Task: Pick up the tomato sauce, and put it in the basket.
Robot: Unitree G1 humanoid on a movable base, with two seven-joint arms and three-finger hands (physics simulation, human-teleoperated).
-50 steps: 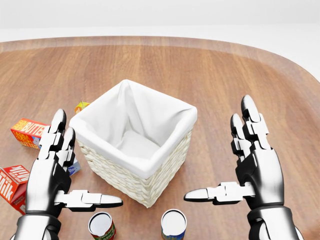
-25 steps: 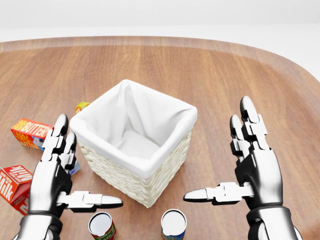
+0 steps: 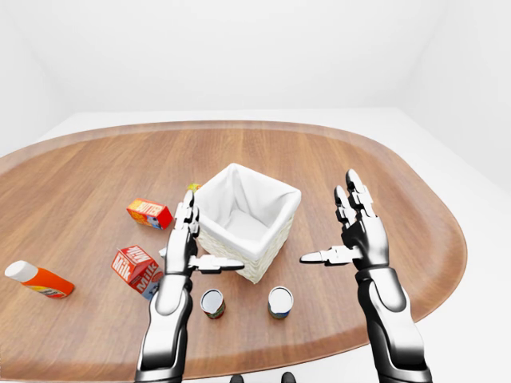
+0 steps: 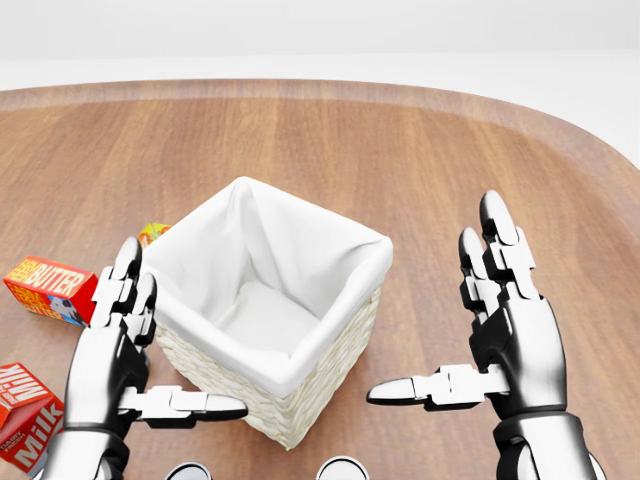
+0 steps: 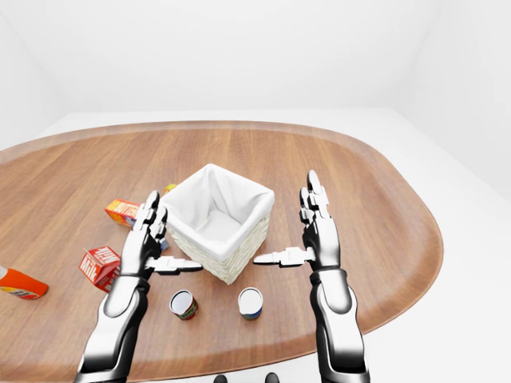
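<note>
You are holding your left hand and right hand spread open beside the basket, a carton reading "BUTTER" and one reading "Milk" lying left, the tomato sauce can standing below the basket.

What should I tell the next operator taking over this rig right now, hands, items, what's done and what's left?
Left hand: open, empty, beside the basket's left wall in the left-eye view.
Right hand: open, empty, off to the basket's right.
Basket: upright on the table, only its white liner inside.
Two cans stand below the basket in that view, one with a red label, one with a blue label; the red one is probably the tomato sauce, though no label reads clearly.
Done: nothing picked up.
Left: grasp the sauce, lift it, put it in the basket.
</note>
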